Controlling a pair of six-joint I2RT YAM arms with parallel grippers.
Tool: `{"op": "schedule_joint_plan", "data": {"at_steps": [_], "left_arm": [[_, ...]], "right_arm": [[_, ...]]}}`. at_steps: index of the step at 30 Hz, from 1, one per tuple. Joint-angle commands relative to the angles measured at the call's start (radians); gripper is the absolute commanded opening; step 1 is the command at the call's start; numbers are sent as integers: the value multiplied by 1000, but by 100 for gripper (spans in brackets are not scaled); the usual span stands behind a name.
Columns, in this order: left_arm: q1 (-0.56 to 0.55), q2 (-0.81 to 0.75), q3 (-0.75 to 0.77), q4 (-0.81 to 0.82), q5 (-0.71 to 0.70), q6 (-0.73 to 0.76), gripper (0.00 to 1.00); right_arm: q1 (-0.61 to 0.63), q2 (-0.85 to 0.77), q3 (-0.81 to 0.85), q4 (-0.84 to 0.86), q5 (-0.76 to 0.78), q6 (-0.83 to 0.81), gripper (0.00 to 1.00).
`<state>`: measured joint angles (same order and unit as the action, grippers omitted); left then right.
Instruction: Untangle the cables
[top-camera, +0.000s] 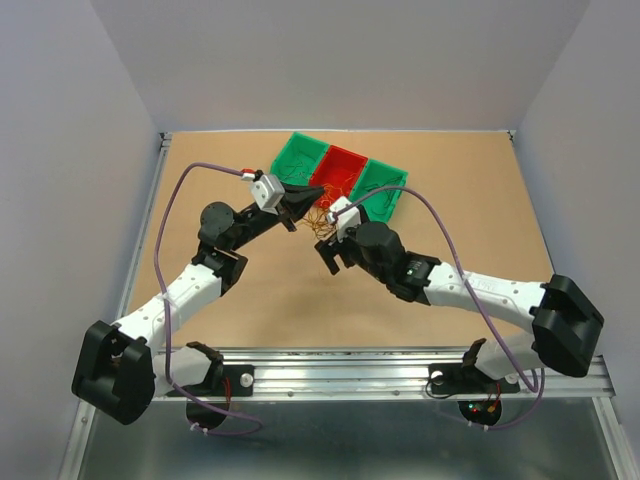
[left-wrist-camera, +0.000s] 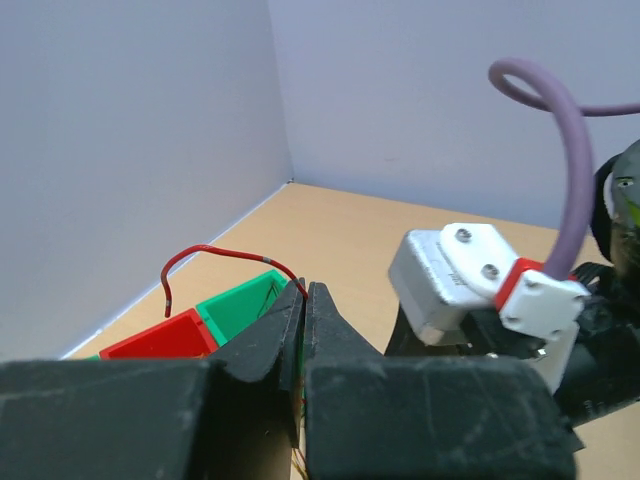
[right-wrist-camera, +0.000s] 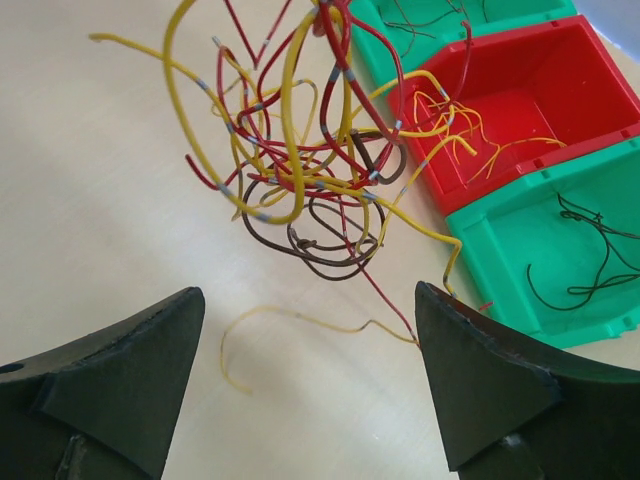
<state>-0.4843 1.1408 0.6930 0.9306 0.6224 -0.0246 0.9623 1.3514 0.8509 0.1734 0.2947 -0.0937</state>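
Note:
The cables (right-wrist-camera: 300, 170) are a tangle of yellow, red and brown strands hanging well above the tan table, in front of the bins. In the top view the clump (top-camera: 320, 215) sits between the two grippers. My left gripper (left-wrist-camera: 305, 290) is shut on a red cable (left-wrist-camera: 230, 252) that arches out from its tips. It meets the clump from the left (top-camera: 298, 203). My right gripper (right-wrist-camera: 310, 300) is open wide just short of the tangle with nothing between its fingers. One loose yellow strand (right-wrist-camera: 300, 318) hangs in the air between them.
Three bins stand in a row behind the tangle: a green bin (top-camera: 300, 158), a red bin (top-camera: 345, 165) and another green bin (top-camera: 385, 185), each with a few strands inside. The right arm's wrist camera (left-wrist-camera: 450, 280) is close beside my left fingers.

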Motion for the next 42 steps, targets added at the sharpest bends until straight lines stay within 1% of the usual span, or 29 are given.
{"op": "schedule_joint_plan", "data": {"at_steps": [1,2,3,4,6,7,8,10,11,18,19,21,22,23,25,30,38,42], "left_arm": [[-2,-27,-9,60,-3,-8,0],[-2,-26,-9,60,-4,-8,0],[-2,-26,-9,60,-7,-8,0],[0,-24,-9,60,-15,-6,0],[-2,-24,-10,56,-35,-5,0],[-2,-26,-9,53,-68,-5,0],[-2,-27,-9,45,-88,-5,0],[0,-26,-6,37,-150,-11,0],[0,-26,-7,36,-162,-11,0],[3,-26,-7,33,-231,-15,0],[7,-26,-7,31,-236,-20,0],[12,-26,-6,33,-207,-21,0],[12,-27,-6,33,-172,-17,0],[12,-27,-6,36,-152,-17,0],[10,-29,-7,37,-107,-12,0],[10,-26,-7,42,-92,-8,0],[12,-26,-6,42,-79,-11,0],[10,-32,-4,40,-61,-15,0]], "right_arm": [[-33,32,96,93,-17,-18,91],[-36,40,97,97,-26,-18,87],[-37,41,102,100,-44,-15,79],[-43,48,103,100,-49,-15,61],[-43,46,106,98,-54,-9,44],[-43,42,102,98,-55,0,38],[-45,28,99,98,-58,3,29],[-43,9,86,98,-77,9,16],[-45,0,73,98,-81,11,1],[-43,-109,11,98,-46,41,0],[-43,-139,4,94,-19,49,5],[-43,-167,-12,92,20,55,36],[-43,-185,-25,90,61,55,56],[-43,-195,-33,92,79,52,60],[-43,-202,-42,94,121,40,64],[-48,-186,-46,127,195,20,65],[-82,-91,-13,172,136,-15,71],[-94,-54,-3,210,98,-17,73]]}}
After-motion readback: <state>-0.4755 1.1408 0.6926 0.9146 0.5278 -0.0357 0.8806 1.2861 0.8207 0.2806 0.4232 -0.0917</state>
